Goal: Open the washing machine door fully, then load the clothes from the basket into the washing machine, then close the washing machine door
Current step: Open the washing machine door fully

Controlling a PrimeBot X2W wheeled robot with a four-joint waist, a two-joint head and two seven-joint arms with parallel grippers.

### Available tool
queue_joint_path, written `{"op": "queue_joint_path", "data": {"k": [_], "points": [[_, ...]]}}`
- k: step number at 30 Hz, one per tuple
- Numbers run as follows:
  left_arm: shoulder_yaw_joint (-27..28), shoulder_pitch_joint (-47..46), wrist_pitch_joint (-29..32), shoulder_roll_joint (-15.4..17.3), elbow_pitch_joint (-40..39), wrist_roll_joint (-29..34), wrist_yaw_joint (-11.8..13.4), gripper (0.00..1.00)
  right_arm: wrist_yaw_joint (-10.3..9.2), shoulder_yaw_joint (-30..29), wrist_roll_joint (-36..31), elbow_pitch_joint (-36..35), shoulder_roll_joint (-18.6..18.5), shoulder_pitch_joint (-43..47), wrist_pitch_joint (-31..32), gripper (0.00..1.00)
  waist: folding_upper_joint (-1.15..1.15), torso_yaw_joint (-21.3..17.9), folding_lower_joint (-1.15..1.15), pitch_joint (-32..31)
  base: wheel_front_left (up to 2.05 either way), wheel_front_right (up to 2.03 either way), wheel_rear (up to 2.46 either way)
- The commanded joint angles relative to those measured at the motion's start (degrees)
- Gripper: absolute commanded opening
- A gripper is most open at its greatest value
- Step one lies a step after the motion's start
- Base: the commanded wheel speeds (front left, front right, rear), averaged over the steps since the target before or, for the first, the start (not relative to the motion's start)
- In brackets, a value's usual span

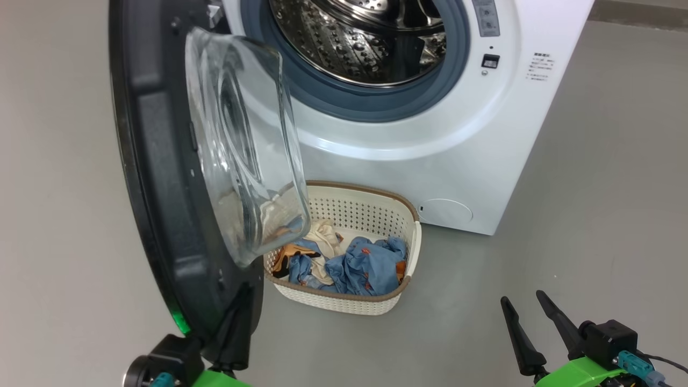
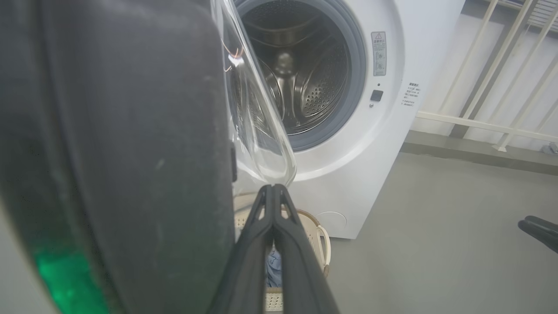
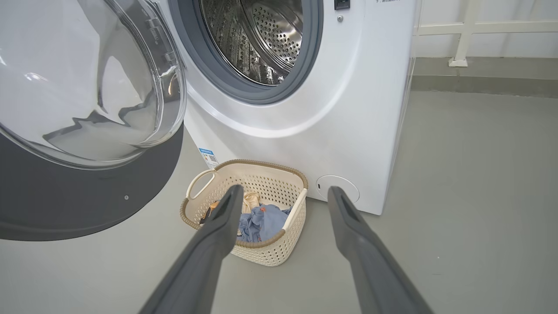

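Note:
The washing machine stands with its steel drum exposed. The washing machine door is swung out to the left, and its glass dome hangs over the basket's left side. The cream basket sits on the floor against the machine's front and holds the clothes, blue, cream and orange. My left gripper is shut with nothing in it, close against the door's lower rim on its inner side. My right gripper is open, low at the right and short of the basket.
Grey floor lies open to the right of the machine and in front of the basket. A white railing on a low kerb runs behind the machine at the right. The open door blocks the left side.

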Motion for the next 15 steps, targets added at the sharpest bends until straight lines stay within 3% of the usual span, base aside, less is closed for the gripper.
{"op": "queue_joint_path", "data": {"k": [1, 15], "points": [[3.55, -0.45, -0.08, 1.40, -0.76, -1.15, 1.16, 0.00, 0.36, 1.39, -0.16, -1.44, -0.27, 0.23, -0.69, 1.00, 0.00, 0.86, 0.00, -0.56, 0.00, 0.00, 0.00], [10.64, 0.24, -0.33, 4.07, 0.87, -3.52, 3.78, 0.00, 0.36, 1.90, 0.00, -1.11, -0.57, 0.83, -0.69, 1.00, 0.00, 2.59, 0.00, -2.13, 0.00, 0.00, 0.00]]}}
